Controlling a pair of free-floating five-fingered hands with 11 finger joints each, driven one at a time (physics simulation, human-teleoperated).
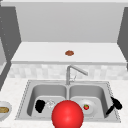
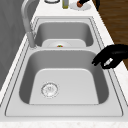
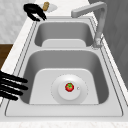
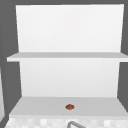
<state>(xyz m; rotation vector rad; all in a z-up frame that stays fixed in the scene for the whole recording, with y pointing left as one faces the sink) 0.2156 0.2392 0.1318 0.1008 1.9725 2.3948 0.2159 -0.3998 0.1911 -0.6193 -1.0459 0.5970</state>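
Note:
My left hand hovers over the front rim of the left basin, fingers curled and holding nothing; it also shows in the left side view and far off in the right side view. My right hand hangs at the sink's right front corner, its straight fingers pointing over the right basin's rim. In that basin lies a white plate with a small red tomato on it. A large red ball fills the foreground close to the front camera.
The faucet rises between the basins, spout turned right. A bowl with brown food stands on the left counter. A small brown thing lies on the shelf above. A bottle and a plate stand on the right counter.

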